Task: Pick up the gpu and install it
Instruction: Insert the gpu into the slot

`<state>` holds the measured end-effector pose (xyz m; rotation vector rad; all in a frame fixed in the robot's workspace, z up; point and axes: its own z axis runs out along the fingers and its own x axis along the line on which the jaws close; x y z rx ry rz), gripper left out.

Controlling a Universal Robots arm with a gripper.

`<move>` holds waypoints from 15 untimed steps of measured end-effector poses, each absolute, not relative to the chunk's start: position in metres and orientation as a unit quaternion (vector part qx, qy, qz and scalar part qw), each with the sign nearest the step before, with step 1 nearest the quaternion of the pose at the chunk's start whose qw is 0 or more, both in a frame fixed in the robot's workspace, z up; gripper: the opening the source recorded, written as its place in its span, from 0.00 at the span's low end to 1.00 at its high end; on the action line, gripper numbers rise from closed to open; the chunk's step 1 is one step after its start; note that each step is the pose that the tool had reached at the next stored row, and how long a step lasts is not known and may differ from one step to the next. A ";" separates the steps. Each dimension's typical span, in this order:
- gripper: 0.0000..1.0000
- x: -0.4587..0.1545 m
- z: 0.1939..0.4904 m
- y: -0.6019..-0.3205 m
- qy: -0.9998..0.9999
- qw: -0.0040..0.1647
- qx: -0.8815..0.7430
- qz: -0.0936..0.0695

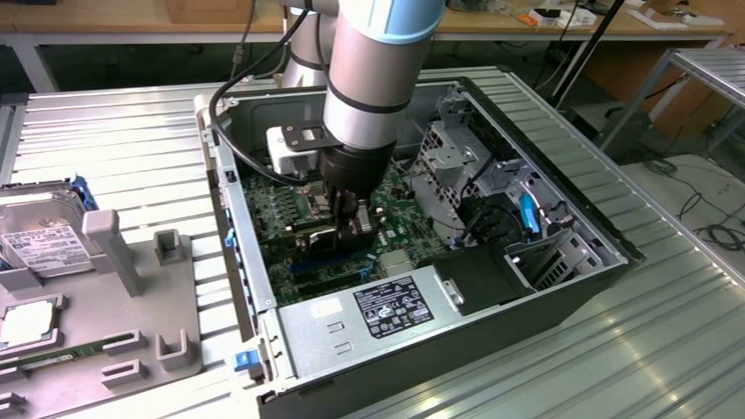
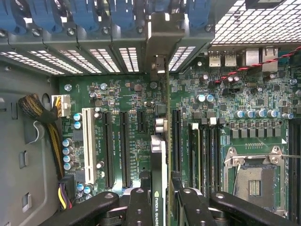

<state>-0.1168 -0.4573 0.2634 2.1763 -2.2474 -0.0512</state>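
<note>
Wrist view showed the end effector (image 2: 160,200) clamped narrowly on the gpu (image 2: 160,155), held edge-on, its long axis running from six toward twelve o'clock, bracket at the rear slot openings (image 2: 162,42), above the motherboard (image 2: 117,108).

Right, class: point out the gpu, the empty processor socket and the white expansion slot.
gpu (image 2: 161,155): wrist view, top edge of the card.
empty processor socket (image 2: 254,181): wrist view, its centre.
white expansion slot (image 2: 88,143): wrist view, mid-length of the slot.
</note>
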 end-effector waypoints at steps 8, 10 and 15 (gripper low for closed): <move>0.27 -0.117 0.263 -0.457 -0.709 0.007 0.705 -0.016; 0.27 -0.117 0.263 -0.457 -0.706 0.007 0.708 -0.016; 0.27 -0.117 0.263 -0.457 -0.704 0.007 0.710 -0.016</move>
